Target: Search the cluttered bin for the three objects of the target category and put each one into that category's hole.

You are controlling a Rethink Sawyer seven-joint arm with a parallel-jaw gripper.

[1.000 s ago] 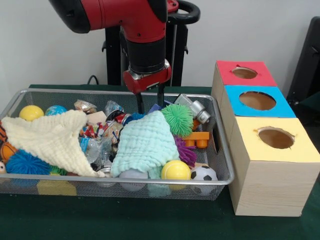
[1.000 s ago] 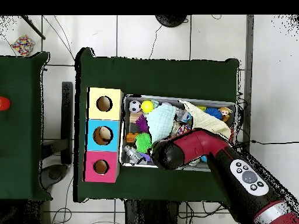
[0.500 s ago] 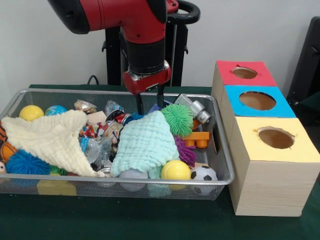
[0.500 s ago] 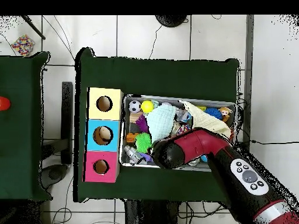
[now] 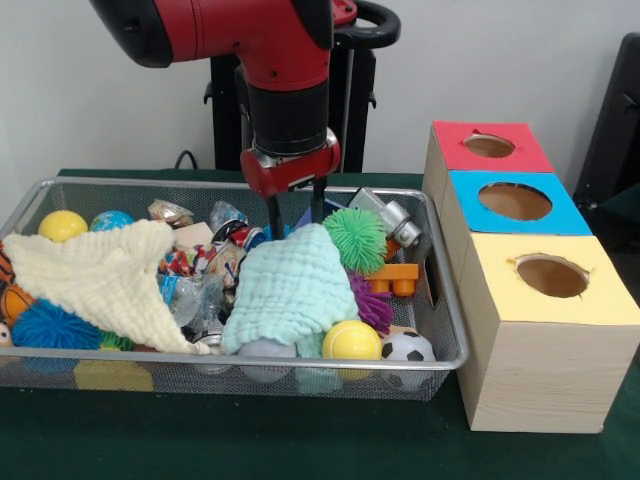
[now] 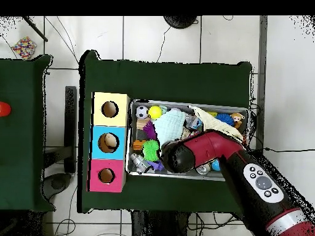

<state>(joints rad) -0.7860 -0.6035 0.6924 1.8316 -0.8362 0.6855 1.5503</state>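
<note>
The silver wire-mesh bin (image 5: 200,184) is full of clutter and also shows in the overhead view (image 6: 184,176). My gripper (image 5: 295,212) hangs open and empty over the bin's far middle. Its tips are at the far edge of a mint cloth (image 5: 290,285). In the overhead view the arm's wrist (image 6: 176,157) hides the gripper. No plush animal shows clearly. A small orange-tan thing (image 6: 236,121) lies at the bin's right end in the overhead view; I cannot tell what it is. The red-topped box's small hole (image 5: 489,146) is to the right of the bin, also seen from overhead (image 6: 106,176).
A cream cloth (image 5: 100,275) covers the bin's left part. A green spiky ball (image 5: 354,238), a purple one (image 5: 372,305), a yellow ball (image 5: 351,340) and a soccer ball (image 5: 407,348) lie near the mint cloth. The blue-topped box (image 5: 515,202) and the yellow-topped box (image 5: 552,276) stand beside the red one.
My gripper has shifted a little lower in the front view, closer to the mint cloth. It is still open. Nothing in the bin has moved.
</note>
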